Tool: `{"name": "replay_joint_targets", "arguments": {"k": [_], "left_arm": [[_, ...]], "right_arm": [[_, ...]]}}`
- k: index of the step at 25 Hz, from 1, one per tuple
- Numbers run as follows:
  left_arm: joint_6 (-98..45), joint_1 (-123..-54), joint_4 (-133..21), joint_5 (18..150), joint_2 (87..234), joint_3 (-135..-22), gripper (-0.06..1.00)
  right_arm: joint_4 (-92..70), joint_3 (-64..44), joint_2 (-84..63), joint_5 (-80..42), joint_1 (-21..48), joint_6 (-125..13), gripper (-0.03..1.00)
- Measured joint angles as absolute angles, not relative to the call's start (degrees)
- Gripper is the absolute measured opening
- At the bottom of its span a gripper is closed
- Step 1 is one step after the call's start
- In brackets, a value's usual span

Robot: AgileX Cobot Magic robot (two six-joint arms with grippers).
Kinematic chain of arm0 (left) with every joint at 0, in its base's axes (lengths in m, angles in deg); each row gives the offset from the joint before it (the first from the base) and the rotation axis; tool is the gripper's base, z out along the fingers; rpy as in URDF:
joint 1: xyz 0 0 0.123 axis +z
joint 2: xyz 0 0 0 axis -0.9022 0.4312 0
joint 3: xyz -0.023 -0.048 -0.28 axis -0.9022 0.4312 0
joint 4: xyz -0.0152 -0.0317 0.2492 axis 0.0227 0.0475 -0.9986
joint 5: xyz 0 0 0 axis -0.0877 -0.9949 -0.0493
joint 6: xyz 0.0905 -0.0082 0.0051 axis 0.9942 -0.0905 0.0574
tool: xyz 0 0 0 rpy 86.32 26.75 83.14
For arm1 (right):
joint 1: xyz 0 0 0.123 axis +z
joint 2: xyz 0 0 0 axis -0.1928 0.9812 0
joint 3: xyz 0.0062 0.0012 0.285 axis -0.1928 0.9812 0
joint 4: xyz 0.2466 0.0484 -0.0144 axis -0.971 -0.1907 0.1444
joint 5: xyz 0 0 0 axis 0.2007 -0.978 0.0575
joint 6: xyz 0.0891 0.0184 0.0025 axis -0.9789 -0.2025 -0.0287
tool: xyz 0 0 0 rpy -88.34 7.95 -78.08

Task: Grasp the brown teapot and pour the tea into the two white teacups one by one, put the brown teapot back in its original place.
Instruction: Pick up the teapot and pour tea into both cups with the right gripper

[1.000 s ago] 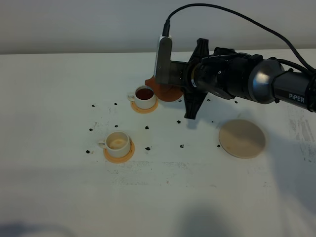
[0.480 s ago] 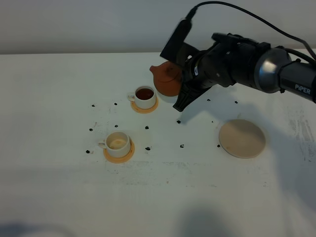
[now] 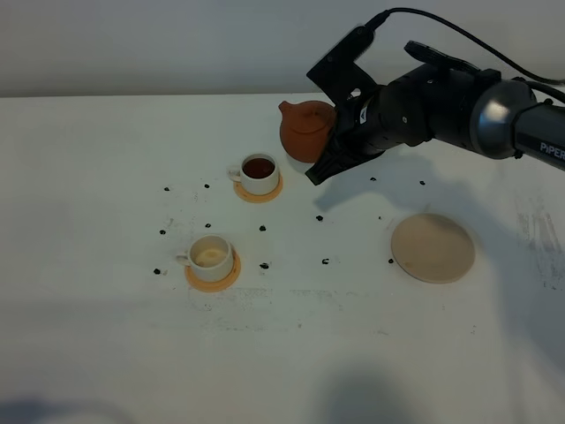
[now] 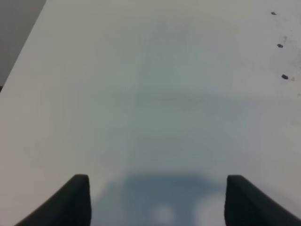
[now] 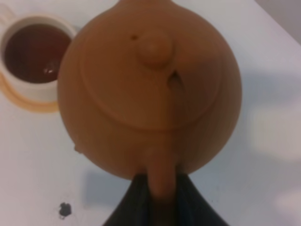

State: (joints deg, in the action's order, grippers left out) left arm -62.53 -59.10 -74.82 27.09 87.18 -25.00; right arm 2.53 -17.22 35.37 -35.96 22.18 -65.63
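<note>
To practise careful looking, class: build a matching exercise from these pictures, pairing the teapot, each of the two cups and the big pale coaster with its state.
Things:
1. teapot
2. cup nearer the teapot
3. cup farther from the teapot
4. big pale coaster

States:
A. nothing on it
B. holds dark tea
C. held up in the air
D. no dark tea inside

Pairs: 1-C, 2-B, 3-D, 4-A

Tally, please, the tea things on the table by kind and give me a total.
Teapot: 1
Cups: 2
Orange coasters: 2
Beige coaster: 1
Total: 6
</note>
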Motion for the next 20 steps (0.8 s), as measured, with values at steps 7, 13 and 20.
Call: {"name": "replay_joint_targets", "arguments": {"k": [7, 13, 20], "left_arm": [[-62.5, -59.1, -74.8, 27.1, 87.2, -25.0, 0.57], [-62.5, -59.1, -74.8, 27.0, 87.2, -25.0, 0.57], [-62.5, -59.1, -74.8, 27.1, 87.2, -25.0, 0.57]], "right_arm": [[1.4, -17.2, 39.4, -32.8, 21.5, -65.6, 0.09], [1.1, -17.2, 40.7, -30.9, 21.5, -65.6, 0.09], [1.1, -17.1, 41.1, -30.4, 21.5, -65.6, 0.09]]}}
